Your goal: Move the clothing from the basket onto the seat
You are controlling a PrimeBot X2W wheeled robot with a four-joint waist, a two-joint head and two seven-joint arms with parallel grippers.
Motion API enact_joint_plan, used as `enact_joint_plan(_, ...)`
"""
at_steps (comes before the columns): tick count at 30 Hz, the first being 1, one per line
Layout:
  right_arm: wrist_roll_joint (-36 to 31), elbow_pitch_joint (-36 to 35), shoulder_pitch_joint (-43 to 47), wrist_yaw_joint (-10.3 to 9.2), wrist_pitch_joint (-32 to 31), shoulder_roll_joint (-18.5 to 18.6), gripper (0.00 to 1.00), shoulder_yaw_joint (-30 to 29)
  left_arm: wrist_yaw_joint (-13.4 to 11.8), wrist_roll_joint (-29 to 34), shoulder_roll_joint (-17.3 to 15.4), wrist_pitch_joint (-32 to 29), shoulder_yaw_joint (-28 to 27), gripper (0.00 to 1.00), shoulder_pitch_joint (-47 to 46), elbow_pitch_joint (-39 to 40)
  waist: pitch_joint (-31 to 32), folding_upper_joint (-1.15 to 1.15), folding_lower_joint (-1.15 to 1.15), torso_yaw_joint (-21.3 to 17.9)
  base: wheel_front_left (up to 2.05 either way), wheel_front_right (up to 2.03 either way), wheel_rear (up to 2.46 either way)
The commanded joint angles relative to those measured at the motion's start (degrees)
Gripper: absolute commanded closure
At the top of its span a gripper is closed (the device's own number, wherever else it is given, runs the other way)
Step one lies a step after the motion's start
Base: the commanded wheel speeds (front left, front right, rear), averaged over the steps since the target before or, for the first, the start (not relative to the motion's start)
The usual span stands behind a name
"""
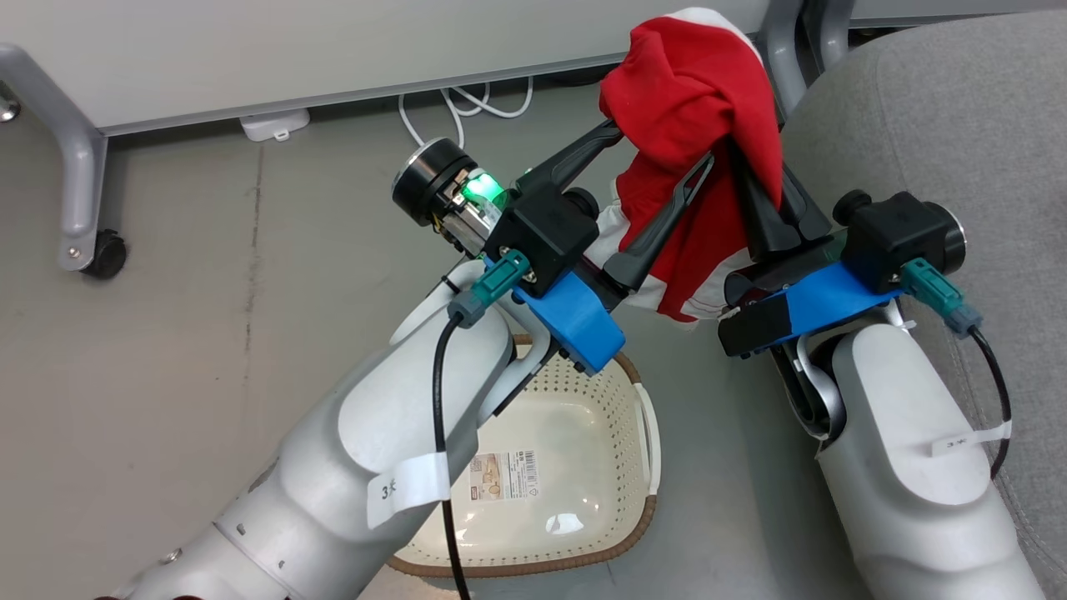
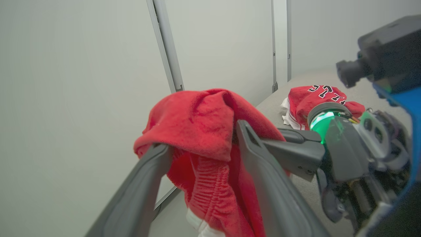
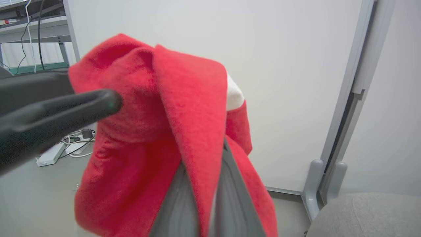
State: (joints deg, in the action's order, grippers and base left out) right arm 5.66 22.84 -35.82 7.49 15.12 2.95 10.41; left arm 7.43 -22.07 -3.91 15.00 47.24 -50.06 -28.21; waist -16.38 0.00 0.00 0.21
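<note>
Item: held garment [image 1: 688, 100], red with white panels, bunched. It is carried in the air beyond the basket [image 1: 643, 433] and just beside the rounded corner of the seat [image 1: 942, 108], clear of both.

Right gripper [image 1: 767, 208]: fingers are pressed together, and a fold of the red cloth is pinched between them. The pinch is seen close up in the right wrist view [image 3: 210, 194], where the fabric [image 3: 171, 108] is draped over the fingertips and hangs down on both sides.

Left gripper [image 1: 665, 142]: fingers are spread wide. The cloth is draped across and between them, with nothing clamped. In the left wrist view [image 2: 202, 140] the ribbed hem of the garment [image 2: 197, 121] is seen hanging between the two fingers.

Second garment [image 2: 315, 98]: red, with black-and-white lettering and white trim. It is laid on the grey seat [image 2: 273, 105], well apart from the one in the air.

Basket: white, perforated, brown-rimmed, set on the floor [image 1: 208, 292] under the left forearm. A printed label [image 1: 504, 475] is seen on its bottom.

Background: white cables [image 1: 467, 104] and a caster [image 1: 104, 254] are noted by the wall.
</note>
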Motion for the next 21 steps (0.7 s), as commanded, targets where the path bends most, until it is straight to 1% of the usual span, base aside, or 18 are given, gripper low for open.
enact_joint_plan(1, 0.29, -0.69, -0.43, 0.01, 0.05, -0.09, 1.00, -0.59, 0.07, 0.45, -0.61, 0.27, 0.31, 0.00, 0.72, -0.34, -0.66, 0.00, 0.00, -1.08, 0.00, 0.00, 0.00)
enact_joint_plan(9, 0.54, -2.28, 0.90, 0.01, 0.04, -0.05, 1.00, -3.21, 0.06, 0.18, -1.40, 0.27, 1.81, 0.00, 1.40, -0.82, -2.44, 0.00, 0.00, -4.66, 0.00, 0.00, 0.00)
enact_joint_plan(21, 1.61, -5.03, 3.36, 0.01, 0.05, -0.06, 1.00, -9.05, 0.07, 0.10, -2.55, 0.27, 4.60, 0.00, 1.67, -1.44, -4.33, 0.00, 0.00, -10.69, 0.00, 0.00, 0.00)
